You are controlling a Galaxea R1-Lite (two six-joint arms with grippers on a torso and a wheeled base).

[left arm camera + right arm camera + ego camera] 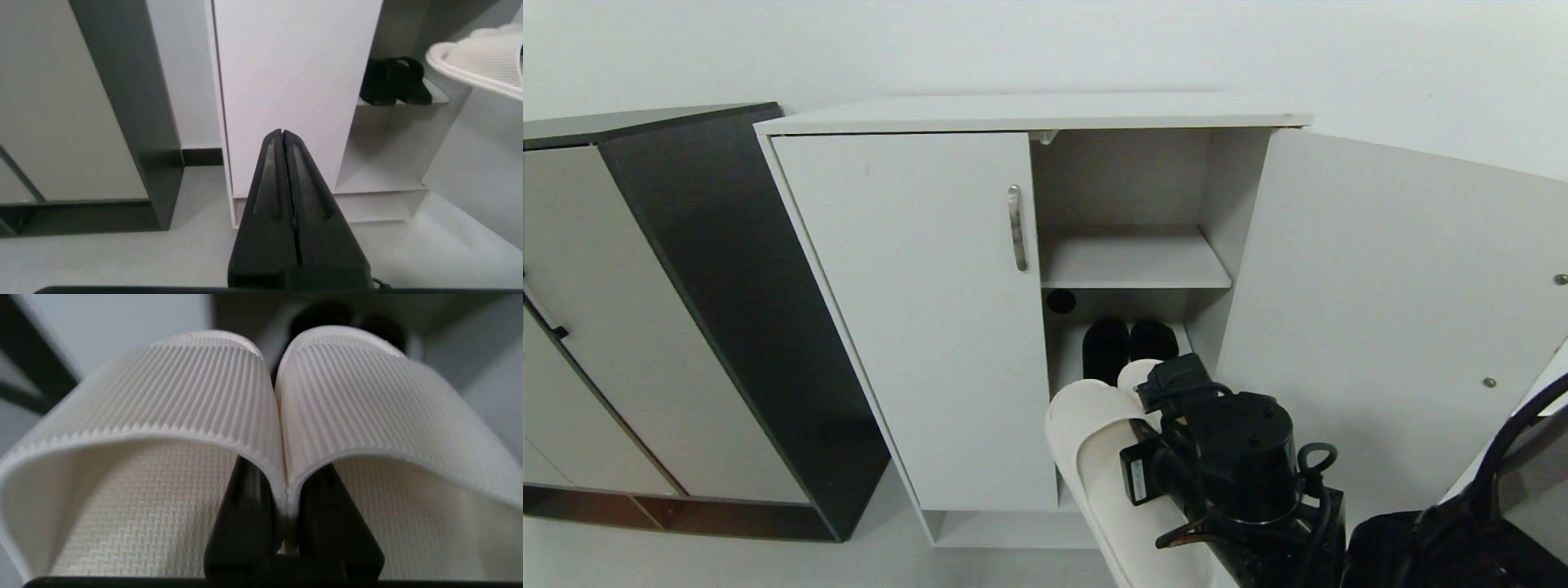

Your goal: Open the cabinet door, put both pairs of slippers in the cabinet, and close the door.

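1. Right wrist view is showing the right claw [282, 508] clamped on the white slippers [204, 408]. Its two fingers are pinching the inner edges of both straps together, so the pair is sitting side by side.
2. These slippers are looking light and soft, with ribbed straps and a foam-like body. I judge they are bending a little under the squeeze but not breaking. The straps are the good place for holding, because the soles are wide and may be slipping out.
3. Seen from the head view, the white pair is hovering just in front of the open right side of the cabinet [1029, 110], near the middle shelf [1066, 359].
4. The black slippers [1129, 347] are already lying on that shelf, leaving almost no room in front of them.
5. The right door [1380, 310] is standing wide open, while the left door [907, 310] is staying shut.
6. The left claw [283, 147] is hanging well apart from the cabinet, with its fingers pressed together on nothing.
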